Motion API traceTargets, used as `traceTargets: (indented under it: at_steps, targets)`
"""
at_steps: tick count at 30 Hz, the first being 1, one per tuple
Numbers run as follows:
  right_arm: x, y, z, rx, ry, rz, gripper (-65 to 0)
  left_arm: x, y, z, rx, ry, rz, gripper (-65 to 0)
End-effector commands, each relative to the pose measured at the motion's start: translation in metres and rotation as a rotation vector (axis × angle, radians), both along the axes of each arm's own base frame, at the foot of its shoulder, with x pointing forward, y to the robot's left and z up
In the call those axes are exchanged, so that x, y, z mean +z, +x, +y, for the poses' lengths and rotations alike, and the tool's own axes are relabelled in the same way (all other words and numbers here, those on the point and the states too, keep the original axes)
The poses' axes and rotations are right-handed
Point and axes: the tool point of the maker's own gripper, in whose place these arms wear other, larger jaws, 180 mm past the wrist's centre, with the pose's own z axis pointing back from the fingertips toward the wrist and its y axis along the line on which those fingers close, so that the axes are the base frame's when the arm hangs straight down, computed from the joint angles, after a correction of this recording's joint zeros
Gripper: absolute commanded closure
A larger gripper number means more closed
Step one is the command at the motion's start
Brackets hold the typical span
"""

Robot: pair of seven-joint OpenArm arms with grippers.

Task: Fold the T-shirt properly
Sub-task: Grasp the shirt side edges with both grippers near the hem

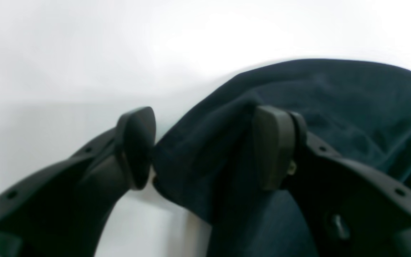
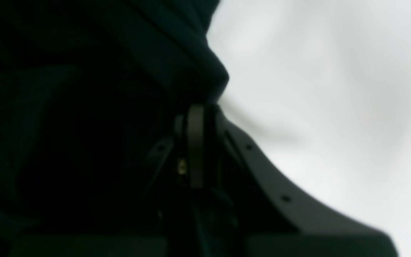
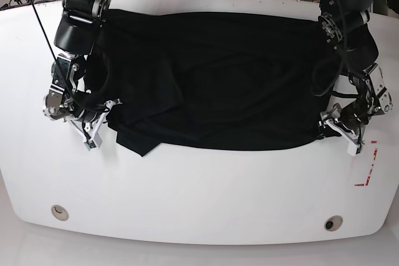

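Left gripper (image 1: 205, 146): jaws spread, straddling a raised fold at the hem corner of the black T-shirt (image 3: 212, 79), not yet clamped. Right gripper (image 2: 200, 107): clenched on the opposite corner. Shirt spread across the far half of the white table (image 3: 199, 197), long axis running arm to arm.

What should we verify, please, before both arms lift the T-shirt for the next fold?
1. Right gripper shut on the T-shirt: ok, cloth is pinched at its tip.
2. Left gripper closed on cloth: not ok, it stands open with a hem corner between the fingers.
3. Both grippers at the shirt's near corners: ok, one at each end in the base view.
4. Shirt lying flat: not ok, a sleeve is bunched near the right gripper.
5. White table clear in front for folding: ok.
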Motion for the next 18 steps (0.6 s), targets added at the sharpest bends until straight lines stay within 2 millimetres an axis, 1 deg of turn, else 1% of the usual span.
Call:
traceTargets:
  at_steps: [1,4,5,6,11,15,17,18]
  targets:
    - [0.014,0.011,-0.007,-0.006,-0.006,-0.049,-1.3,0.006,0.003,0.006,-0.002,0.02,0.009,-39.0]
    - [0.014,0.01,-0.007,-0.006,-0.006,-0.049,-1.3,0.006,0.003,0.007,-0.003,0.023,0.01,-38.8]
    - [0.014,0.01,-0.007,-0.006,-0.005,-0.049,-1.1,0.006,0.003,0.007,-0.003,0.024,0.009,-37.6]
    - [0.014,0.01,-0.007,-0.006,-0.005,-0.049,-1.1,0.006,0.003,0.007,-0.003,0.024,0.009,-36.1]
    - [0.014,0.01,-0.008,-0.007,-0.007,-0.049,0.0,0.007,0.002,0.01,-0.001,0.027,0.012,-23.6]
    - [0.014,0.01,-0.008,-0.007,-0.008,-0.048,0.0,0.007,0.001,0.013,-0.002,0.038,0.016,-22.2]
    - [0.014,0.009,-0.009,-0.007,-0.011,-0.047,0.0,0.008,-0.001,0.021,0.002,0.054,0.018,-18.7]
    - [0.014,0.009,-0.009,-0.007,-0.011,-0.047,0.0,0.009,-0.001,0.021,0.001,0.058,0.017,-16.1]
